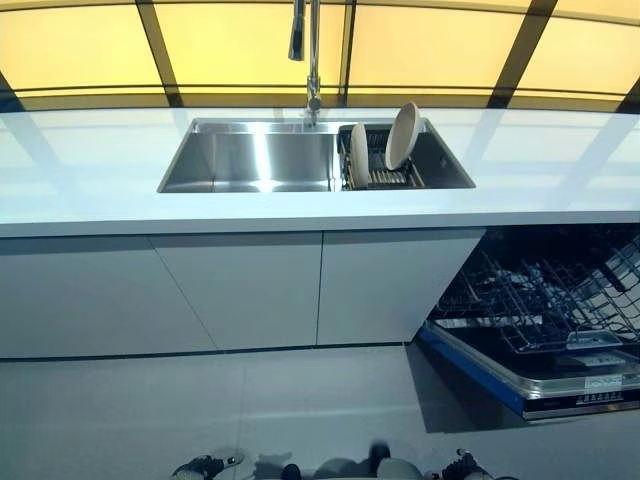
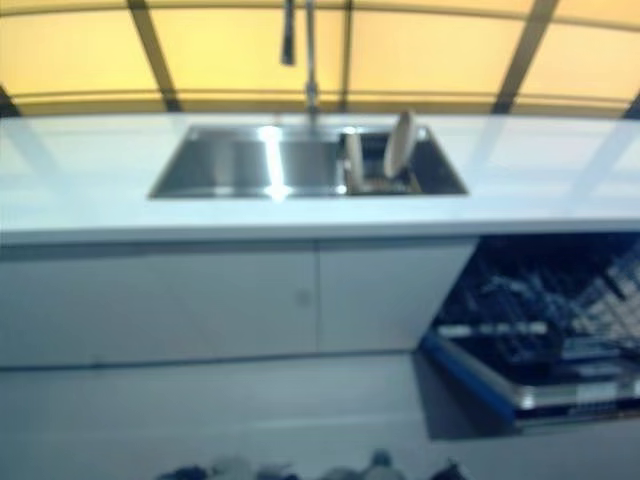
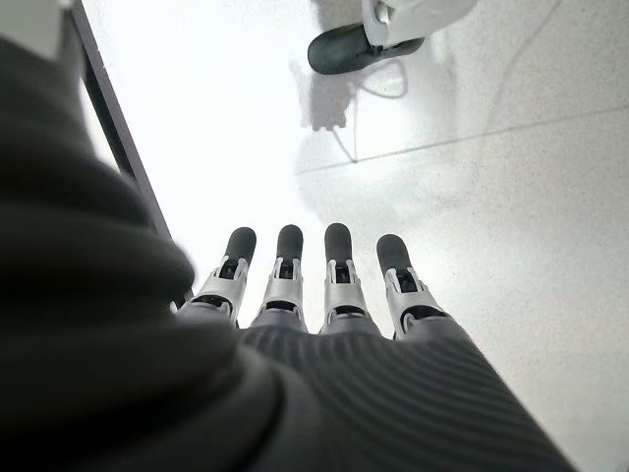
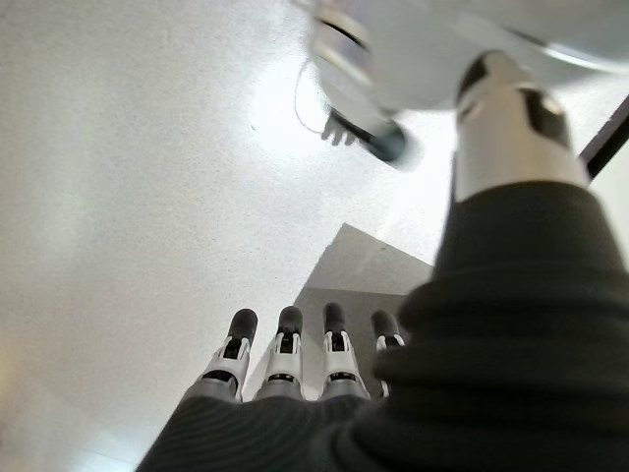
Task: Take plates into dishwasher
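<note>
Plates point(image 1: 404, 135) are what I look for first through the left eye: two pale ones standing on edge in a dark rack point(image 1: 385, 170) at the right end of the steel sink point(image 1: 250, 160). The larger plate leans back towards the right, the smaller one point(image 1: 359, 155) stands just to its left, nearer upright. I see a tall faucet point(image 1: 312, 60) rising behind the sink's middle, and the white countertop point(image 1: 90, 170) running the whole width. Below it are plain white cabinet doors point(image 1: 240, 290). To the lower right the dishwasher point(image 1: 560, 330) stands open, its wire basket point(image 1: 545, 290) pulled out over the lowered door; I cannot make out any plate in it. My right fingertips just reach into the bottom of this view.

From the right eye I get the same scene, softer: plates in the sink rack, dishwasher open at right, close to the sink.

On the left wrist camera I see my left hand point(image 3: 314, 295) with its fingers point(image 3: 337, 258) straight and side by side, pointing down at the light grey floor point(image 3: 511, 197). It holds nothing.

On the right wrist camera my right hand point(image 4: 295, 364) looks the same: fingers point(image 4: 288, 339) extended in a row above the floor, relaxed, nothing in them, with the thumb point(image 4: 511, 128) standing apart.
</note>
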{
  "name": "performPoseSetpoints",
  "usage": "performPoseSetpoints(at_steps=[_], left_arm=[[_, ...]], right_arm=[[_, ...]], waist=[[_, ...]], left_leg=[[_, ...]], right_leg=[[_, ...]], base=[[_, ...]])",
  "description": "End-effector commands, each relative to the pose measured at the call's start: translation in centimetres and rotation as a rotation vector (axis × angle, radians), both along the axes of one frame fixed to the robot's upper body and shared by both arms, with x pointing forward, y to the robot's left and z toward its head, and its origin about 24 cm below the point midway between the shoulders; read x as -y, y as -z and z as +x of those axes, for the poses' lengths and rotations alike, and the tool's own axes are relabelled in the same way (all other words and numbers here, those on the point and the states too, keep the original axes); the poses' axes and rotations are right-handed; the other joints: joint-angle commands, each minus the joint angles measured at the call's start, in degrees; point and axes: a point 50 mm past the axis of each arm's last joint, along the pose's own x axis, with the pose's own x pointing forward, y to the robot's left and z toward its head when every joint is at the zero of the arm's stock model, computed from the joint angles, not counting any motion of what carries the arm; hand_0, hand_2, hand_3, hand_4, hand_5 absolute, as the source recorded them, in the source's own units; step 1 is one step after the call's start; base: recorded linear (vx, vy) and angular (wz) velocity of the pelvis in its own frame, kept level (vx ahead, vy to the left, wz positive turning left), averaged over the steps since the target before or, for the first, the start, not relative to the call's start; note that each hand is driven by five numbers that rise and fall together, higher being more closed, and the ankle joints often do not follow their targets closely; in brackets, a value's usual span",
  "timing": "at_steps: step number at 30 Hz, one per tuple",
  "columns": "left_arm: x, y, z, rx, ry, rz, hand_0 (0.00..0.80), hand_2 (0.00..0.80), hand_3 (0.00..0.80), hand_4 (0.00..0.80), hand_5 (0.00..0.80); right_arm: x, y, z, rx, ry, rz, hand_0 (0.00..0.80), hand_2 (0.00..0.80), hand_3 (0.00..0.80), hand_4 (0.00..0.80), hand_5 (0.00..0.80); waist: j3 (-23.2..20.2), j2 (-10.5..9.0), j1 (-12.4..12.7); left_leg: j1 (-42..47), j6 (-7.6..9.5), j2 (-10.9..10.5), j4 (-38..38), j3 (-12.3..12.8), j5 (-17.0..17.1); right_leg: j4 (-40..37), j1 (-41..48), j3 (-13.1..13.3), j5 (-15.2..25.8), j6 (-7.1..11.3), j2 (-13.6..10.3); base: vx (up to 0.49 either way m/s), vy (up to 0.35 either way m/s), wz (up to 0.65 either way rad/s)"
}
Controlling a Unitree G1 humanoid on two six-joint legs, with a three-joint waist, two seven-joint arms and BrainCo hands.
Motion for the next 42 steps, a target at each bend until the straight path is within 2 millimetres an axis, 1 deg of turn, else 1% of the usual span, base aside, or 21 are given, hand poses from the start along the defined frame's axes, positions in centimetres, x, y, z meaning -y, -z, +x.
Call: performPoseSetpoints(at_steps=[1,2,5,10,14,16,17,18,21,22,23,24,25,26,27,29,32,34,36,38,42], left_arm=[[-0.6,-0.1,-0.6,0.032,-0.051,0.015,0.000,0.000,0.000,0.000,0.000],[-0.6,0.1,-1.3,0.022,-0.077,0.010,0.000,0.000,0.000,0.000,0.000],[0.0,0.4,-2.0,-0.009,-0.016,-0.035,0.000,0.000,0.000,0.000,0.000],[0.6,0.2,-0.5,0.006,0.095,-0.026,0.000,0.000,0.000,0.000,0.000],[0.2,0.1,-0.6,-0.005,0.044,-0.018,0.000,0.000,0.000,0.000,0.000],[-0.1,0.3,-1.6,-0.041,-0.030,-0.007,0.000,0.000,0.000,0.000,0.000],[-0.1,0.3,-1.8,-0.049,-0.036,-0.006,0.000,0.000,0.000,0.000,0.000],[0.2,0.6,-2.7,-0.070,-0.052,-0.013,0.000,0.000,0.000,0.000,0.000],[0.6,0.8,-3.8,-0.104,-0.054,-0.020,0.000,0.000,0.000,0.000,0.000],[0.8,0.9,-4.2,-0.114,-0.055,-0.029,0.000,0.000,0.000,0.000,0.000],[0.9,0.9,-3.9,-0.110,-0.036,-0.030,0.000,0.000,0.000,0.000,0.000],[1.0,0.9,-3.6,-0.105,-0.027,-0.030,0.000,0.000,0.000,0.000,0.000],[1.3,0.9,-3.2,-0.103,0.010,-0.020,0.000,0.000,0.000,0.000,0.000],[1.3,0.8,-2.6,-0.090,0.043,0.005,0.000,0.000,0.000,0.000,0.000],[0.9,0.5,-1.6,-0.070,0.055,0.022,0.000,0.000,0.000,0.000,0.000],[0.4,0.1,-0.1,-0.038,0.058,0.022,0.000,0.000,0.000,0.000,0.000],[0.0,-0.5,1.6,0.009,0.064,0.024,0.000,0.000,0.000,0.000,0.000],[-0.4,-1.0,3.2,0.039,0.103,0.035,0.000,0.000,0.000,0.000,0.000],[-0.6,-1.3,3.7,0.049,0.111,0.035,0.000,0.000,0.000,0.000,0.000],[-1.2,-1.7,4.5,0.059,0.154,0.044,0.000,0.000,0.000,0.000,0.000],[-3.1,-2.1,3.8,0.058,0.122,0.084,0.000,0.000,0.000,0.000,0.000]], right_arm=[[1.9,-1.4,3.0,0.080,-0.024,-0.087,0.000,0.000,0.000,0.000,0.000],[1.7,-1.3,2.8,0.073,-0.018,-0.078,0.000,0.000,0.000,0.000,0.000],[1.7,-1.2,2.7,0.088,-0.012,-0.061,0.000,0.000,0.000,0.000,0.000],[2.0,-1.5,3.3,0.094,-0.044,-0.091,0.000,0.000,0.000,0.000,0.000],[2.1,-1.5,3.2,0.081,-0.077,-0.111,0.000,0.000,0.000,0.000,0.000],[2.0,-1.4,3.0,0.066,-0.093,-0.089,0.000,0.000,0.000,0.000,0.000],[2.0,-1.4,3.0,0.068,-0.095,-0.084,0.000,0.000,0.000,0.000,0.000],[2.1,-1.6,3.4,0.077,-0.124,-0.075,0.000,0.000,0.000,0.000,0.000],[2.0,-1.5,3.4,0.056,-0.134,-0.065,0.000,0.000,0.000,0.000,0.000],[1.6,-1.4,3.4,0.049,-0.143,-0.049,0.000,0.000,0.000,0.000,0.000],[1.5,-1.4,3.7,0.059,-0.164,-0.042,0.000,0.000,0.000,0.000,0.000],[1.3,-1.5,3.9,0.067,-0.185,-0.036,0.000,0.000,0.000,0.000,0.000],[0.7,-1.6,4.7,0.099,-0.240,-0.028,0.000,0.000,0.000,0.000,0.000],[0.3,-1.7,5.1,0.120,-0.277,-0.042,0.000,0.000,0.000,0.000,0.000],[0.1,-1.7,5.2,0.129,-0.311,-0.055,0.000,0.000,0.000,0.000,0.000],[-0.8,-1.8,5.9,0.122,-0.435,-0.027,0.000,0.000,0.000,0.000,0.000],[-2.4,-1.9,6.8,0.104,-0.548,0.042,0.000,0.000,0.000,0.000,0.000],[-4.7,-2.3,8.3,0.109,-0.641,0.150,0.000,0.000,0.000,0.000,0.000],[-6.0,-2.7,9.1,0.123,-0.680,0.229,0.000,0.000,0.000,0.000,0.000],[-9.0,-5.1,12.2,0.224,-0.808,0.338,0.000,0.000,0.000,0.000,0.000],[-10.6,-10.5,15.2,0.304,-0.948,0.500,0.000,0.000,0.000,0.000,0.000]], waist=[[2.2,-0.42,0.9],[2.1,-0.60,0.6],[1.7,-0.34,0.6],[1.3,1.18,-0.1],[0.7,1.63,-0.4],[-0.8,1.74,-0.1],[-0.8,1.37,0.3],[1.1,-0.34,2.9],[2.0,0.70,4.6],[3.2,2.89,6.3],[3.3,3.44,7.1],[3.7,3.55,8.1],[3.6,3.31,8.7],[2.9,2.81,8.2],[2.2,2.43,7.8],[1.3,2.11,7.7],[0.5,2.01,8.1],[0.1,1.16,9.3],[0.1,0.60,9.9],[0.3,-1.30,11.1],[0.8,-3.27,11.0]], left_leg=[[1.4,0.43,-0.3,16.9,2.0,-13.3],[2.2,0.45,0.1,17.4,2.1,-14.5],[5.0,-0.89,3.2,15.0,3.8,-12.1],[5.9,-1.74,3.9,9.6,2.3,-10.9],[7.7,-2.98,4.7,11.0,2.2,-11.7],[6.7,-5.81,6.8,22.6,2.6,-1.3],[4.6,-6.15,6.6,26.9,2.6,0.9],[-12.4,-5.52,3.4,44.7,2.6,3.6],[-15.8,-5.68,2.8,35.7,3.3,4.9],[-13.3,-6.21,6.1,18.1,5.6,6.8],[-13.9,-6.34,7.3,11.7,6.2,7.8],[-14.5,-6.55,7.5,6.2,5.1,9.2],[-13.9,-5.95,7.3,5.4,3.9,8.2],[-13.7,-5.14,6.3,8.2,4.8,6.0],[-13.0,-4.63,6.7,8.6,6.5,5.2],[-11.1,-4.25,6.3,7.2,6.0,4.1],[-10.4,-3.65,6.1,5.9,6.1,4.2],[-11.8,-3.30,6.1,5.5,6.2,4.8],[-12.7,-3.26,6.1,5.8,6.2,4.9],[-15.8,-3.48,6.5,7.4,6.3,5.0],[-17.3,-4.36,8.4,7.5,7.0,5.6]], right_leg=[[3.5,1.6,-0.7,8.0,-1.03,0.0],[6.4,0.9,0.2,7.4,-0.99,0.2],[7.2,3.5,-1.1,5.6,-1.78,0.4],[9.3,2.1,-0.9,4.0,-1.37,0.3],[10.8,2.2,-2.6,2.7,-1.83,-0.5],[9.0,4.8,-5.3,1.0,-4.83,0.5],[8.3,5.9,-5.6,0.7,-5.55,0.5],[7.1,10.4,-5.1,-0.8,-7.53,0.2],[7.3,13.7,-4.4,-3.0,-7.19,1.3],[7.8,17.4,-4.0,-5.4,-5.56,2.3],[7.7,19.2,-3.6,-6.3,-4.61,2.6],[7.7,21.7,-2.6,-7.6,-3.98,2.6],[8.9,22.9,-1.8,-9.5,-3.38,2.0],[9.9,23.0,-0.9,-10.2,-2.97,2.0],[10.3,23.0,-1.8,-10.7,-2.62,1.0],[10.4,21.7,-3.3,-9.4,-1.99,-0.7],[9.1,20.6,-3.9,-8.0,-1.76,-1.2],[7.2,20.0,-4.6,-6.7,-1.15,-1.5],[6.6,19.9,-4.8,-6.4,-1.01,-1.4],[5.4,20.3,-4.8,-6.3,-0.85,-0.9],[4.0,21.1,-4.6,-6.0,-0.58,0.0]], base=[[0.398,-0.177,0.30],[0.380,-0.141,0.27],[0.368,-0.096,0.19],[0.248,0.012,0.08],[0.271,-0.016,0.01],[0.248,-0.085,-0.05],[0.242,-0.134,0.04],[0.264,-0.075,0.20],[0.321,0.116,-0.11],[0.508,0.309,-0.74],[0.533,0.310,-0.66],[0.433,0.226,-0.73],[0.391,0.192,-0.89],[0.355,0.179,-0.68],[0.232,0.111,-0.10],[0.216,0.078,0.24],[0.086,-0.030,-0.25],[-0.004,-0.123,-0.29],[-0.003,-0.148,-0.41],[-0.011,-0.283,-0.17],[0.004,-0.201,0.03]])
